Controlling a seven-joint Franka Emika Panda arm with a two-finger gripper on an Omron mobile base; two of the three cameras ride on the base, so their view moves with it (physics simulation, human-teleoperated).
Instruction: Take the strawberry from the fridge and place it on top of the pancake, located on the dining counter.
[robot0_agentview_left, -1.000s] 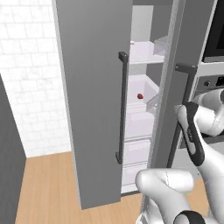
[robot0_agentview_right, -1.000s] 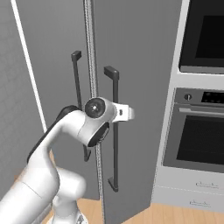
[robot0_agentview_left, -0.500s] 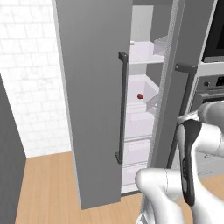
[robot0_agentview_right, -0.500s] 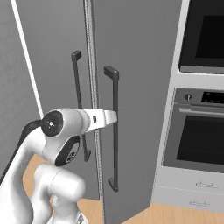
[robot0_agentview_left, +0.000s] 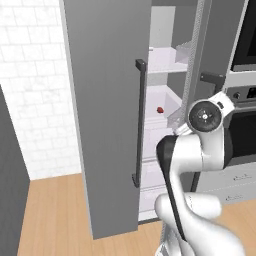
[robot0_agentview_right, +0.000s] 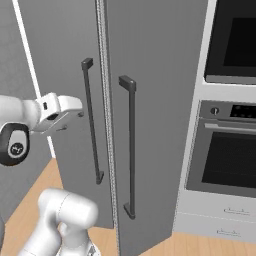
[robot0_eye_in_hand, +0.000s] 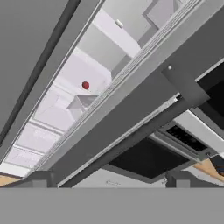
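Left base view: fridge (robot0_agentview_left: 107, 100) left door stands ajar, and the strawberry (robot0_agentview_left: 160, 110) sits on a white inner shelf. Fingers (robot0_eye_in_hand: 43, 178) spread wide apart, holding nothing.

Fridge (robot0_agentview_left: 107, 100): tall, matte grey, two doors with long dark vertical bar handles. In the left base view its left door stands swung open, filling the upper centre of the frame; the right door is open too. Through the gap, white inner shelves show right of centre. In the right base view both doors fill the left and centre of the frame.

Strawberry (robot0_agentview_left: 160, 110): tiny, dark red, rounded, resting on a white shelf at mid-height inside the fridge; in the hand view it lies upper left of centre.
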